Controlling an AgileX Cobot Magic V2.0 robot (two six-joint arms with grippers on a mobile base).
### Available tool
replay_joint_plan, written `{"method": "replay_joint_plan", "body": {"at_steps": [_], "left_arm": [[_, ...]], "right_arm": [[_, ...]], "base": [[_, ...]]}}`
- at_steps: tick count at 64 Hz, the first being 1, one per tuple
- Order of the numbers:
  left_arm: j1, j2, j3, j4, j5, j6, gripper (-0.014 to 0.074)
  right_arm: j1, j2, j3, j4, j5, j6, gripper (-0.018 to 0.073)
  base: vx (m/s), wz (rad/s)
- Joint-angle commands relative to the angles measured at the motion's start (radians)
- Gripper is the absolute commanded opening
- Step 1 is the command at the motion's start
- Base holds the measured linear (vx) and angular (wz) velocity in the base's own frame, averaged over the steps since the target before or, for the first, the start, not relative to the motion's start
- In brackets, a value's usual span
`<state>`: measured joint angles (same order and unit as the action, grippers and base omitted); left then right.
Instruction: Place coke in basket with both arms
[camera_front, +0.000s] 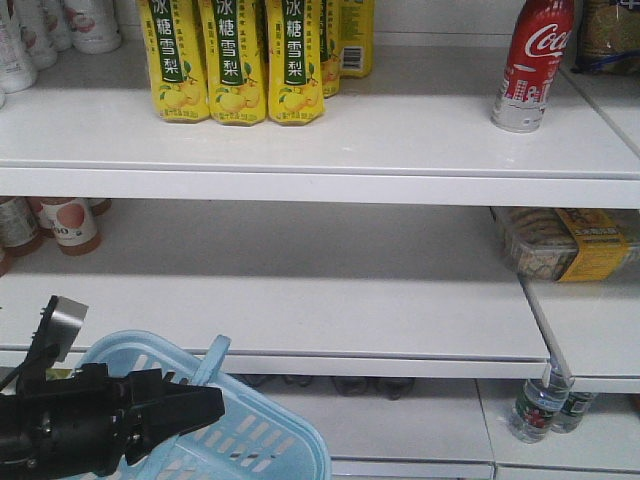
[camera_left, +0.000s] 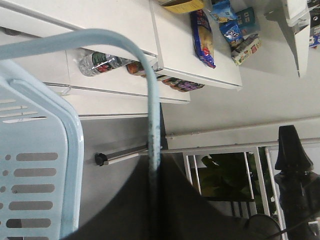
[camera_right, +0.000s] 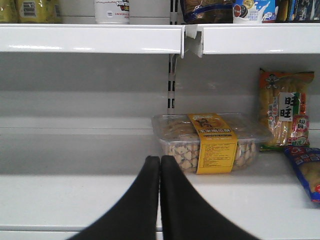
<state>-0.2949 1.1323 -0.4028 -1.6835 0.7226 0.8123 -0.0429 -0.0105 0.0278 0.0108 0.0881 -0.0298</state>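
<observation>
Exterior front-facing view: coke (camera_front: 530, 65) stands on top shelf (camera_front: 400, 130), well apart from left claw (camera_front: 213, 405) pinching basket (camera_front: 262, 440) handle.

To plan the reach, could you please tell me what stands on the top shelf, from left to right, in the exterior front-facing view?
white bottles → yellow pear-drink bottles → the coke → brownish packet at the right edge.
</observation>
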Motion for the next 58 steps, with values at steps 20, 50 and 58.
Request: {"method": "replay_joint_plan", "body": {"at_steps": [20,50,58], "left_arm": [[-0.004,-0.023,-0.026,-0.099,0.048,0.005,-0.0006],[-0.004,-0.023,-0.026,-0.099,0.048,0.005,-0.0006],[-0.004,-0.023,-0.026,-0.099,0.048,0.005,-0.0006]], "right_arm": [[0.000,-0.013,0.008,-0.004,-0.071,-0.010,-0.0010],[0.000,-0.013,0.008,-0.004,-0.071,-0.010,-0.0010],[0.000,-0.013,0.008,-0.004,-0.071,-0.010,-0.0010]], "base": [[0.01,0.00],[0.01,0.00],[0.01,0.00]]}}
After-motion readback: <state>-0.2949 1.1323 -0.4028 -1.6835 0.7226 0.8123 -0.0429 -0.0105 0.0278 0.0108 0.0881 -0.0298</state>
